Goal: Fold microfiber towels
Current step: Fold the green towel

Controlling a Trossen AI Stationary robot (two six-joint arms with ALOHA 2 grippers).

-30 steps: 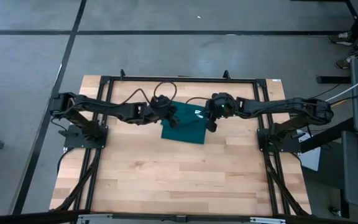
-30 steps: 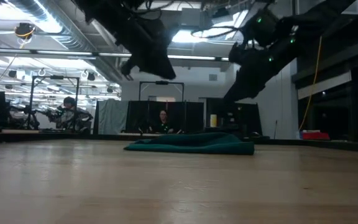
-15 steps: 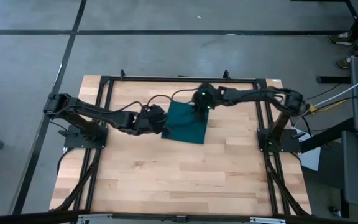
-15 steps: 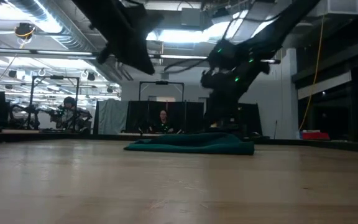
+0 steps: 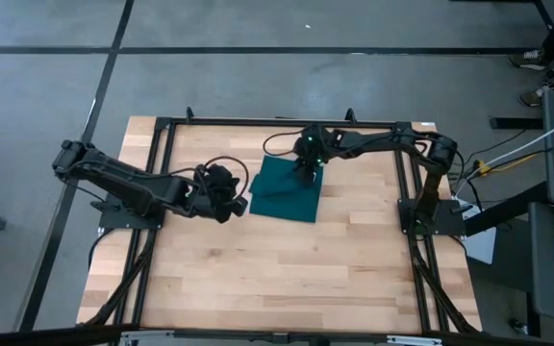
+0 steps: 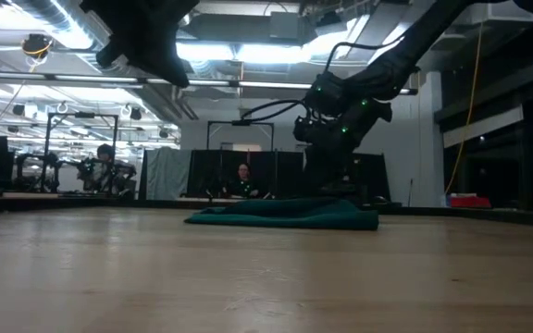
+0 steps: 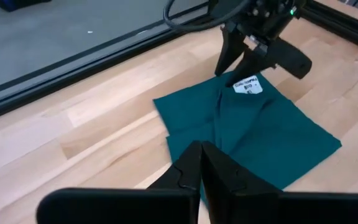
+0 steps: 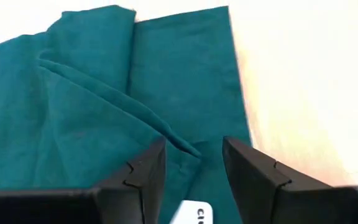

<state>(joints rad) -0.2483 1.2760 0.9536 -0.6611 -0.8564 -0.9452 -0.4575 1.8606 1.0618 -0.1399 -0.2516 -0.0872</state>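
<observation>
High view: one dark teal towel (image 5: pixel 288 192) is seen lying on the wooden desk (image 5: pixel 277 279), a little toward 12 o'clock from the desk's centre. Two arms are counted. The right hand (image 5: pixel 306 171) is placed over the towel's edge at its 12 o'clock side, low above the cloth. The left hand (image 5: pixel 241 204) is held just off the towel's 9 o'clock edge, near it.

In the left wrist view, one small white label (image 7: pixel 248 84) is found at the towel's (image 7: pixel 247 137) far edge, directly under the right hand (image 7: pixel 238 64); dark print is carried on it, too small to be read. The cloth is seen folded over, with a lengthwise ridge along its middle. The left hand (image 7: pixel 202 163) is drawn narrow, its two fingertips pressed together with nothing between them.

In the right wrist view, the right hand (image 8: pixel 193 163) is spread moderately wide above the towel (image 8: pixel 92 99), gripping nothing, and the label (image 8: pixel 194 213) is shown between the fingers; only parts of a few dark letters are shown.

In the low view, the towel (image 6: pixel 285 214) is seen as one low flat heap on the desk (image 6: pixel 266 277), and one person (image 6: pixel 241 180) is seated far behind.
</observation>
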